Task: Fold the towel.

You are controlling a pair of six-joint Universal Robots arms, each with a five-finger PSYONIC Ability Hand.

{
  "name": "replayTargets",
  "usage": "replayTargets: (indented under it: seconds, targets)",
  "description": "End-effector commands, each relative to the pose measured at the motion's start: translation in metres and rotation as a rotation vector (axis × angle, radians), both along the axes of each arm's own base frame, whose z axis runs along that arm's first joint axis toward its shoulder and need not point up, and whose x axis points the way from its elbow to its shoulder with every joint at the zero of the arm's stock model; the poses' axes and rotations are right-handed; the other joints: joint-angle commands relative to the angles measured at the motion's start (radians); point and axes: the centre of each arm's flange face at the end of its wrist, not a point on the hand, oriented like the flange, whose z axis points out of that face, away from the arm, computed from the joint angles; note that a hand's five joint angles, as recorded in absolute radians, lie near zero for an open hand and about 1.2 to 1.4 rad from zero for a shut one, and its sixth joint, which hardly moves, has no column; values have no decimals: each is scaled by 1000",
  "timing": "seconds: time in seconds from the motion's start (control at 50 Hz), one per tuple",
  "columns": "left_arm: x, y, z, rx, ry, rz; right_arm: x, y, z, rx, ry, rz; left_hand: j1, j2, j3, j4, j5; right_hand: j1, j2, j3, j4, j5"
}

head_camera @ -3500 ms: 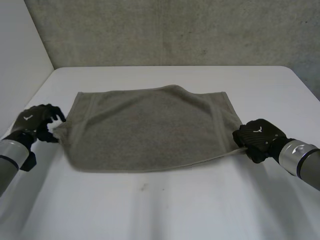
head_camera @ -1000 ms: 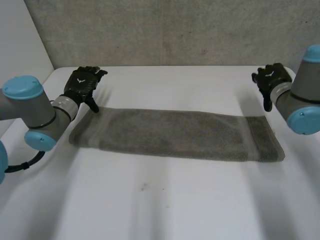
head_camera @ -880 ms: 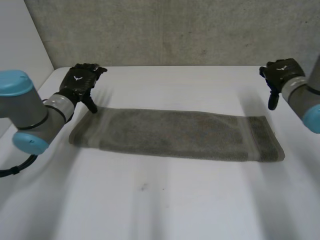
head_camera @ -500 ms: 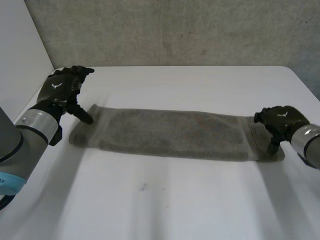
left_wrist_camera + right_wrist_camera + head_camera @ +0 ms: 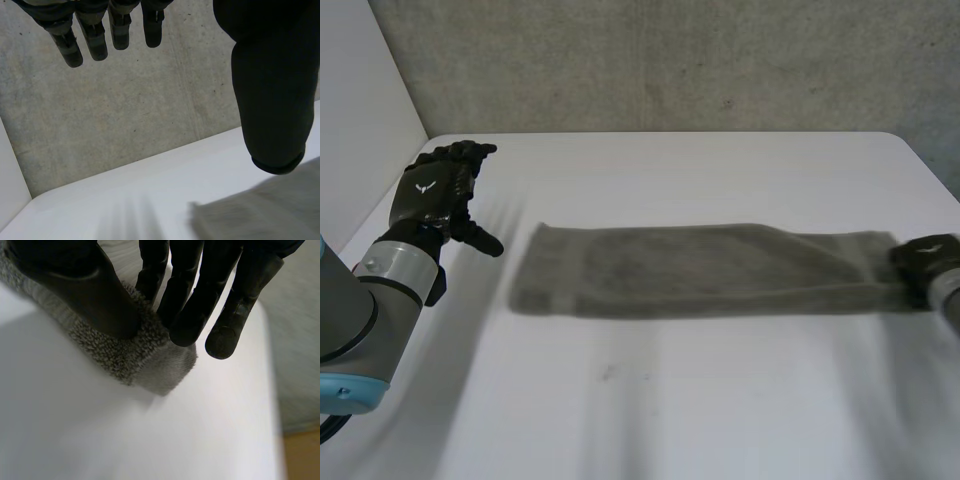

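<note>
Concrete wall (image 5: 670,60) backs a white table (image 5: 720,410), and on that table the towel (image 5: 700,270) lies as one long, narrow band, already doubled along its length as far as you can judge.

Its long axis runs side to side, roughly parallel to the wall; one short end points toward your left hand (image 5: 432,190), the other sits in your right hand (image 5: 923,258).

At that right end the thumb (image 5: 75,285) and fingers (image 5: 190,315) pinch the towel's corner between them, the thick pile bunched under the thumb; so the right hand is grasping the towel.

Your left hand hangs well apart from the towel's other end, above the table; its fingers are straight and spread and it holds nothing.

The step in hand looks like pulling the folded towel to the right across the table.

The next move likely calls for lifting the pinched end and carrying it along the towel's length onto the far end; bring the left hand down to pin that end first, or the whole band may slide.
</note>
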Motion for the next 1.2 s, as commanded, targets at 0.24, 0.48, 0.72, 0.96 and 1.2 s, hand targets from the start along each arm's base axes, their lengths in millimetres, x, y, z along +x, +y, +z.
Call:
replayTargets:
  seconds: [0.24, 0.48, 0.72, 0.96, 1.2]
  targets:
    - [-1, 6, 1, -3, 2, -7, 143, 24, 107, -388, 127, 445, 0, 9, 9, 9, -32, 82, 79, 60, 55, 66]
    - [-3, 6, 1, -9, 4, -12, 300, 166, 29, -267, 79, 953, 0, 9, 9, 9, -32, 82, 79, 60, 55, 66]
    - [-6, 9, 0, -24, 3, -24, 276, 163, 45, -192, -77, 846, 0, 9, 9, 9, -32, -1140, -1143, -1161, -1167, -1156]
    - [-9, 12, -3, -35, -2, -36, 168, 108, 36, -17, -221, 461, 0, 9, 9, 9, -32, -1140, -1143, -1161, -1167, -1156]
    - [-16, 18, -5, -47, -2, -59, 126, 101, 1, 106, -194, 358, 0, 9, 9, 9, -32, -244, -248, -266, -271, -260]
